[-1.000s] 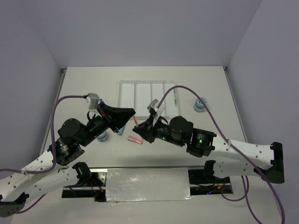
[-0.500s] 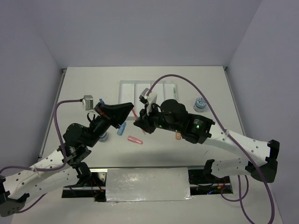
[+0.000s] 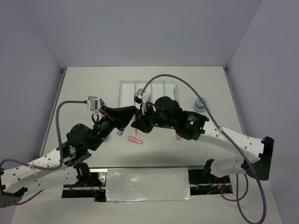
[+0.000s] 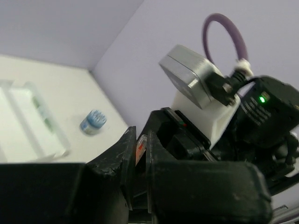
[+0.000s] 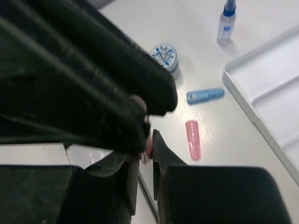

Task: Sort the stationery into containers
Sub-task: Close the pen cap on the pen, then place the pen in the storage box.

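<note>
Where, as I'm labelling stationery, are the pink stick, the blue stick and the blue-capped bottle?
pink stick [image 5: 193, 139]: right wrist view, middle of its body.
blue stick [image 5: 204, 95]: right wrist view, middle of its body.
blue-capped bottle [image 5: 224, 29]: right wrist view, its clear body.

White tray [image 5: 280, 70], pink stick [image 5: 193, 139], blue stick [image 5: 205, 95], blue-patterned disc [image 5: 164, 56].
</note>
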`<action>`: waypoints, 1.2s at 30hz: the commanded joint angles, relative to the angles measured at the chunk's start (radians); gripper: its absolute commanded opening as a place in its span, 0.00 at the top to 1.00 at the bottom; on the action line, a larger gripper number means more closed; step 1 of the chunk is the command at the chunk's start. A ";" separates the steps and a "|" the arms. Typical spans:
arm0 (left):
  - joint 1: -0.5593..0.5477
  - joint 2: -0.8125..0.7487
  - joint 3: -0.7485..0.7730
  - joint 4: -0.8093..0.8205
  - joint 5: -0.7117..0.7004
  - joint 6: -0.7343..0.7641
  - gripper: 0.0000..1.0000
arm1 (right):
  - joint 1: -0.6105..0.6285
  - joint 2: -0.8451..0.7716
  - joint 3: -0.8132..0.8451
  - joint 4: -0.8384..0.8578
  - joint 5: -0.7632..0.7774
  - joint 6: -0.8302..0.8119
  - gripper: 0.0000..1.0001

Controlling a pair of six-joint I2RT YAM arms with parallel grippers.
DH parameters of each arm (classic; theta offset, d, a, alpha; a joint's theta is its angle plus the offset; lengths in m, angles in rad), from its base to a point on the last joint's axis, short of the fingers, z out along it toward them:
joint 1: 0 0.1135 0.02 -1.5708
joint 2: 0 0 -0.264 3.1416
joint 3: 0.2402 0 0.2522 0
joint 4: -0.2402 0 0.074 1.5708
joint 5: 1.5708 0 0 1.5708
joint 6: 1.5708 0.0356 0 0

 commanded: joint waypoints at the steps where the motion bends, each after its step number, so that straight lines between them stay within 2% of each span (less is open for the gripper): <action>1: -0.056 0.007 0.062 -0.646 -0.101 -0.057 0.92 | -0.044 -0.147 -0.125 0.534 0.139 0.039 1.00; 3: -0.055 -0.005 0.152 -0.708 -0.213 -0.057 0.78 | -0.044 -0.197 -0.225 0.567 0.159 0.065 1.00; 4: -0.054 -0.006 0.176 -0.738 -0.236 -0.054 0.57 | -0.044 -0.210 -0.245 0.567 0.160 0.071 1.00; 6: -0.054 -0.006 0.239 -0.751 -0.273 -0.024 0.36 | -0.044 -0.230 -0.279 0.557 0.168 0.076 1.00; 7: -0.054 -0.005 0.259 -0.768 -0.284 -0.020 0.20 | -0.044 -0.233 -0.288 0.555 0.176 0.074 1.00; 9: -0.054 -0.003 0.310 -0.786 -0.312 -0.014 0.06 | -0.050 -0.239 -0.294 0.537 0.180 0.064 1.00; 11: -0.054 -0.011 0.348 -0.827 -0.335 -0.020 0.01 | -0.057 -0.236 -0.294 0.509 0.191 0.057 1.00; 13: -0.054 -0.031 0.366 -0.864 -0.376 -0.023 0.01 | -0.088 -0.233 -0.297 0.495 0.177 0.051 1.00; 16: -0.054 -0.049 0.415 -0.973 -0.451 -0.032 0.01 | -0.175 -0.219 -0.302 0.463 0.110 0.042 1.00; 17: -0.054 -0.045 0.431 -1.061 -0.476 -0.040 0.01 | -0.204 -0.204 -0.301 0.436 0.102 0.039 1.00; 21: -0.054 0.016 0.509 -1.312 -0.582 -0.084 0.01 | -0.422 -0.103 -0.215 0.295 -0.004 0.044 1.00; 22: -0.054 0.033 0.530 -1.347 -0.591 -0.081 0.01 | -0.500 -0.064 -0.178 0.250 0.010 0.047 1.00; 24: -0.054 0.081 0.541 -1.425 -0.615 -0.084 0.01 | -0.565 0.069 -0.054 0.080 0.060 0.068 1.00; 26: -0.051 0.127 0.535 -1.458 -0.638 -0.089 0.01 | -0.646 0.226 0.076 -0.070 0.082 0.082 1.00; 29: -0.039 0.164 0.508 -1.446 -0.635 -0.063 0.01 | -0.676 0.408 0.184 -0.216 0.152 0.079 1.00; 31: -0.024 0.179 0.494 -1.415 -0.600 -0.026 0.01 | -0.682 0.506 0.259 -0.253 0.193 0.076 1.00; 36: 0.002 0.196 0.482 -1.415 -0.539 0.014 0.01 | -0.715 0.628 0.360 -0.279 0.205 0.085 1.00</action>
